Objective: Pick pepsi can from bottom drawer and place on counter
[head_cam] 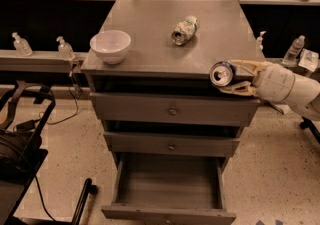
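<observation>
My gripper (234, 75) reaches in from the right, shut on the pepsi can (222, 74). The dark blue can lies sideways in the fingers, its silver top facing the camera. It hangs at the front right edge of the counter (150, 34), level with the grey metal top. Below, the bottom drawer (167, 186) stands pulled out, and nothing shows inside it. The two shallower drawers above it are closed.
A white bowl (110, 45) sits at the counter's front left. A pale green-and-white can (184, 30) lies on its side near the counter's middle back. Small bottles (65, 48) stand on ledges either side. A black cart (20, 134) is at the left.
</observation>
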You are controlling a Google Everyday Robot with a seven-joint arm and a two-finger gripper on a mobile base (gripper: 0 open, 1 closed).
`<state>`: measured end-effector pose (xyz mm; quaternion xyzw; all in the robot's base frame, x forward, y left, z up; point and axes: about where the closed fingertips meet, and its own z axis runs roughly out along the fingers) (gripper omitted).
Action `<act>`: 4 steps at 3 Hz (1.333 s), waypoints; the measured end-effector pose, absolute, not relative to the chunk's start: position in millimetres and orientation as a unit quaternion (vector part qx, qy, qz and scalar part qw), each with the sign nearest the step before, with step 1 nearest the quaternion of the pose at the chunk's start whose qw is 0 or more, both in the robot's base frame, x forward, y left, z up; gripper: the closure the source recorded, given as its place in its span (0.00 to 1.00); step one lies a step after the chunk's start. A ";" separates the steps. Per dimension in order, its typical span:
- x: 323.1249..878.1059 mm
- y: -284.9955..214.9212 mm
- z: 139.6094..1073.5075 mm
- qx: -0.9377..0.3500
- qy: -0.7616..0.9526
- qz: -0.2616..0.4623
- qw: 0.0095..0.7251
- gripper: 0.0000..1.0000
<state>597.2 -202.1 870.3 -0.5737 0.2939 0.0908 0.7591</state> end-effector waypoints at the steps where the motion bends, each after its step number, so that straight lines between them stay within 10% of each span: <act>1: 596.9 -209.3 881.4 -0.562 0.283 0.093 0.771 1.00; 4: 604.7 -219.8 897.1 -0.526 0.268 0.106 0.801 1.00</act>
